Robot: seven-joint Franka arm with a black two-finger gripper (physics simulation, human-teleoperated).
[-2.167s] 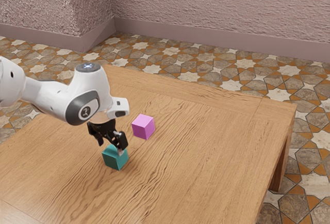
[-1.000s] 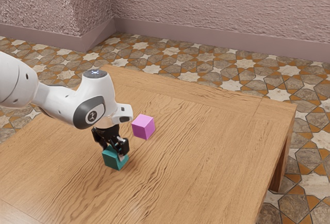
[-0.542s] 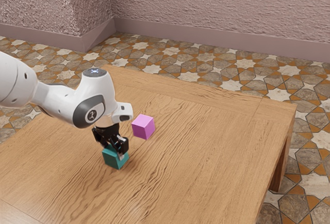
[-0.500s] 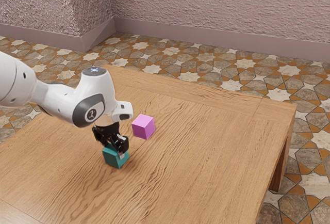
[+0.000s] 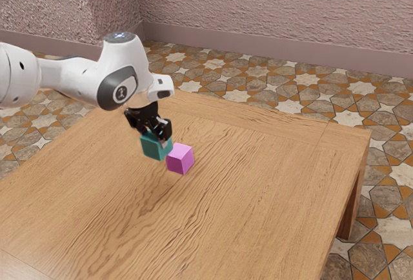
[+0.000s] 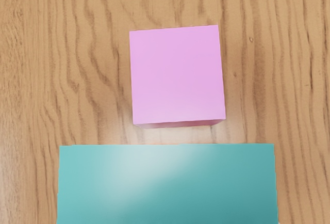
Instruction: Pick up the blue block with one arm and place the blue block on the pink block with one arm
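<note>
Teal-blue smooth cube, the blue block (image 5: 155, 147), clamped between the black gripper (image 5: 157, 136) fingers, held off the wood-grain worktop (image 5: 271, 190), just at ten o'clock of the matte pink block (image 5: 180, 158).

Grained wooden table (image 5: 258, 190); matt pink block (image 5: 180, 158), blue block (image 5: 155, 146) faintly sheened.

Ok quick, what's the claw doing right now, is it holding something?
Claw: shut on the blue block, held in the air near the pink block.
</note>
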